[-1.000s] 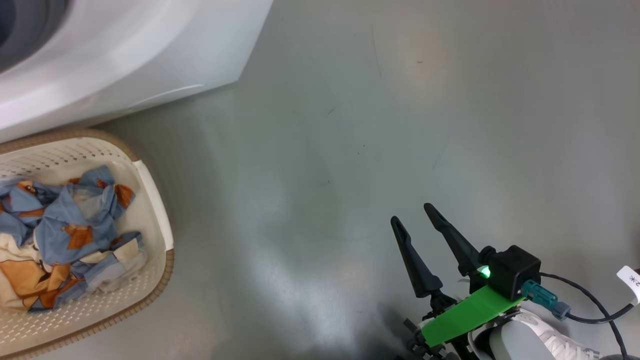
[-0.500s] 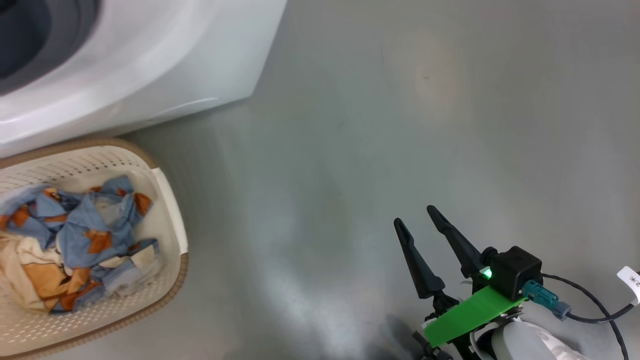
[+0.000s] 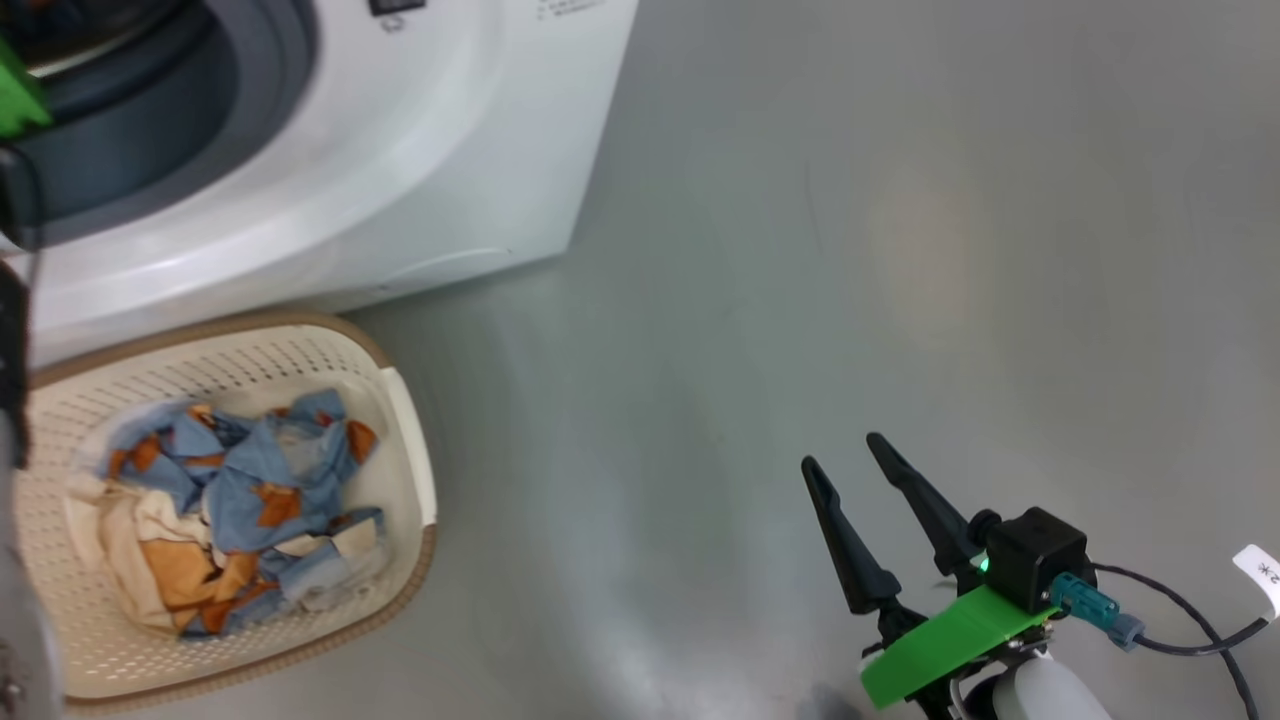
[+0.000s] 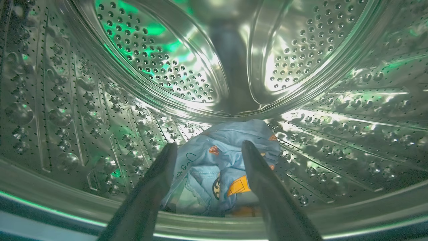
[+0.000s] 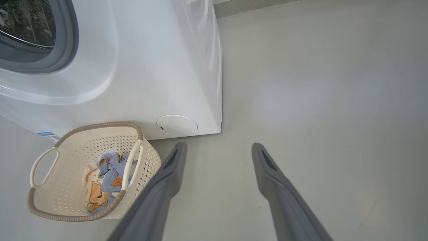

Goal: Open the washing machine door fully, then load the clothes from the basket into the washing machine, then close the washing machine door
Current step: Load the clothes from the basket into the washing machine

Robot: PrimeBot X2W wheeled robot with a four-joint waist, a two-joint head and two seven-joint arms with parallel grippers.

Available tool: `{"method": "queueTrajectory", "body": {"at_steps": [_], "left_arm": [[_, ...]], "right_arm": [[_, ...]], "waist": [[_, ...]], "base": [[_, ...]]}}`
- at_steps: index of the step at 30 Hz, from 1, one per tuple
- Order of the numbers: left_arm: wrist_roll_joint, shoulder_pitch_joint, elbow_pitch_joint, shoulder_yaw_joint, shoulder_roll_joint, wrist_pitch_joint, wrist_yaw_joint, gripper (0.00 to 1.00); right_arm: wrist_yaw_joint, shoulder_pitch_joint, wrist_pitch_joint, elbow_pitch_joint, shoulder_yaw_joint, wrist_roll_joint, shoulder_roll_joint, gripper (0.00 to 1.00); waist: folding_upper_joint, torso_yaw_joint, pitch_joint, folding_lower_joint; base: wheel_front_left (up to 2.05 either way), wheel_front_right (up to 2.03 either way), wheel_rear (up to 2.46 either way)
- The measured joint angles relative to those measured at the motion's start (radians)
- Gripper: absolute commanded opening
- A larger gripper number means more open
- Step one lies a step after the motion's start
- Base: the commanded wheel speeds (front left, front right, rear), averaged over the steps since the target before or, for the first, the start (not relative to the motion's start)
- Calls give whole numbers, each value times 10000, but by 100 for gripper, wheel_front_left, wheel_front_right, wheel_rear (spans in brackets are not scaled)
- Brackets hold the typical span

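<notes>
Your left gripper [image 4: 208,145] is inside the steel perforated drum [image 4: 150,67] of the big white boxy front-loading washing machine [image 3: 400,150]. Its two dark fingers stand wide apart and clamp nothing. In the left wrist view, a crumpled piece of light blue fabric with small orange figures [image 4: 220,160] lies on the drum floor at 6 o'clock, showing between and beyond the fingers. You cannot tell from here whether either finger touches it.

Your right gripper [image 3: 842,450] hangs at 4 o'clock in the head view over the bare grey floor [image 3: 800,250]. Its fingers are spread wide and it is empty, well apart from the machine.

The small cream-white perforated plastic basket with a brown woven-look rim [image 3: 250,322] sits at 8 o'clock in the head view, just beside the machine's front. A soft bundle of blue printed and cream cloth [image 3: 240,490] rests in it. The right wrist view shows the same basket [image 5: 100,124] at 8 o'clock, under the machine's grey-blue gasket [image 5: 65,50].
</notes>
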Motion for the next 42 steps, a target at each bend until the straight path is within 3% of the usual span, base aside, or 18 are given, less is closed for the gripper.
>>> {"method": "queueTrajectory", "body": {"at_steps": [13,24,33,42], "left_arm": [[-581,2311,-1484,309,-1011,-10,-31,100],[-690,4655,-2830,263,-1908,-8,-481,100],[-535,7053,-4322,-236,-2186,-8,-961,100],[-807,9534,-6349,-617,-2192,-8,-924,100]], "right_arm": [[0,512,0,150,-268,-4,-161,100],[0,916,0,100,-859,-102,-192,100],[0,1179,0,-56,-1465,-221,-138,100],[0,1481,0,-272,-1875,-589,-142,100]], "waist": [[0,733,-1273,0],[0,1626,-2315,0],[0,2169,-3242,0],[0,2597,-4049,0]], "base": [[0,0,0],[0,0,0],[0,0,0],[0,0,0]]}}
